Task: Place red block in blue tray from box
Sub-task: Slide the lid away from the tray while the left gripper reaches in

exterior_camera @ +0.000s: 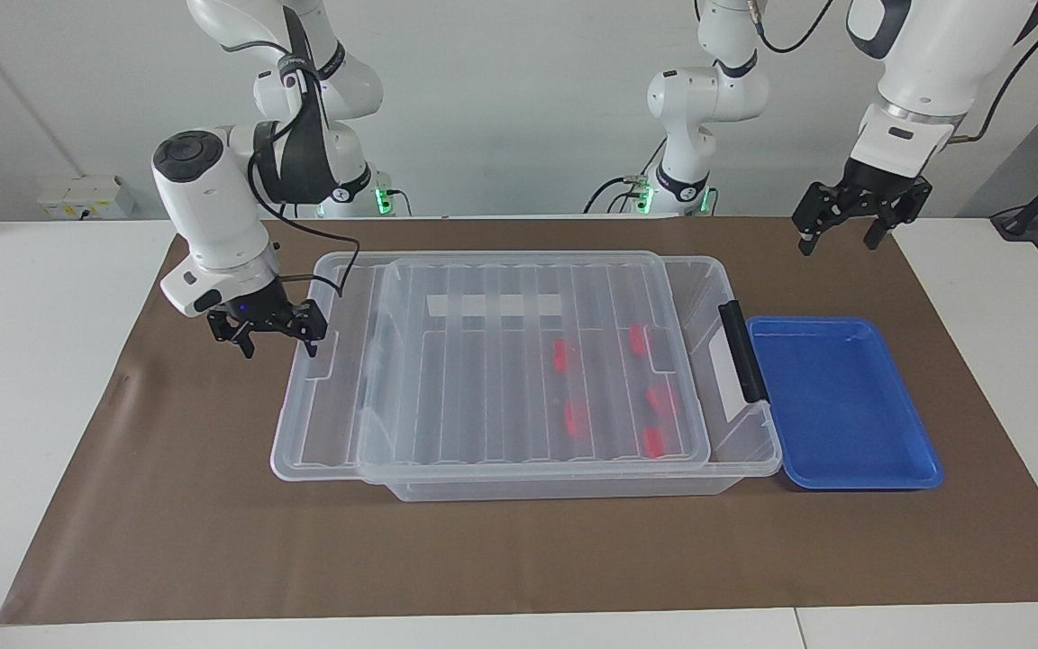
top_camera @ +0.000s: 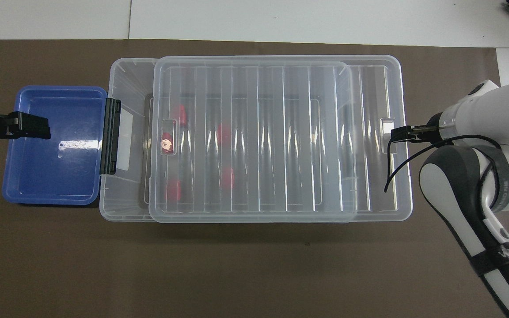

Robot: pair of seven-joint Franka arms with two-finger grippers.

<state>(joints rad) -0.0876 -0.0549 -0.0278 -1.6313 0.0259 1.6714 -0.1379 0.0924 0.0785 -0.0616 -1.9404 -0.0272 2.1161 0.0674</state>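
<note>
The right gripper [exterior_camera: 280, 342] is seen with fingers spread at the overhanging end of the clear ribbed lid [exterior_camera: 483, 379], one fingertip touching its edge. No clamp on it can be made out. Five small red blocks [exterior_camera: 576, 416] are found inside the box [exterior_camera: 573, 487], under the lid and toward the left arm's end, well apart from that gripper. The lid is laid skewed off the translucent box, so a strip is left uncovered by the black clip handle [exterior_camera: 742, 351]. The glossy, round-cornered blue tray [exterior_camera: 843, 482] is set just beside that handle end. The left gripper [exterior_camera: 836, 236] is held high in the air, jaws parted, over the tray's outer end as seen from above. Open brown mat [exterior_camera: 168, 505] is left all around
</note>
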